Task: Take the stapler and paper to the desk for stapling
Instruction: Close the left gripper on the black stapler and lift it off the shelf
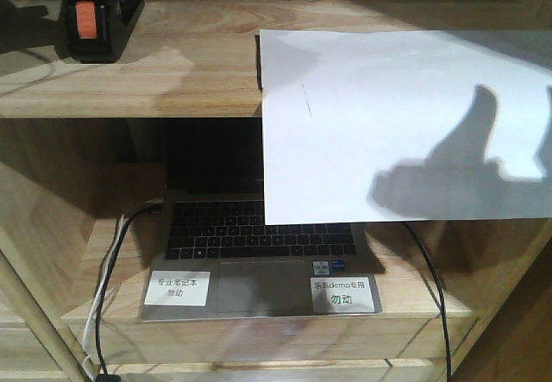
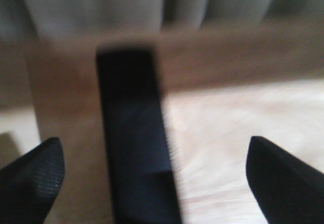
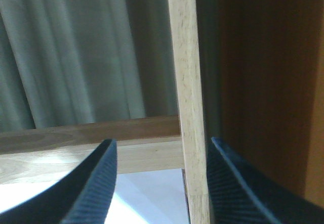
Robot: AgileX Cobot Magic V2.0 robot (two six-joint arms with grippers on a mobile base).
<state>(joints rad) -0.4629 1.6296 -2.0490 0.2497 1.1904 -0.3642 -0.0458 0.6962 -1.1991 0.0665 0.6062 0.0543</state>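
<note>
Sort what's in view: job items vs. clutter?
Job: stapler; paper.
Lying about: laptop; white labels on it; cables.

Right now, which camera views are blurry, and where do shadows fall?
Front view: sharp; a dark shadow falls on the paper at right, and the stapler sits in dimness. Left wrist view: smeared throughout, only the left fingers read. Right wrist view: fairly crisp, right fingers blurred.

matt white paper (image 1: 379, 115), grainy pale-wood shelf (image 1: 172, 72), black plastic stapler (image 1: 97, 21)
</note>
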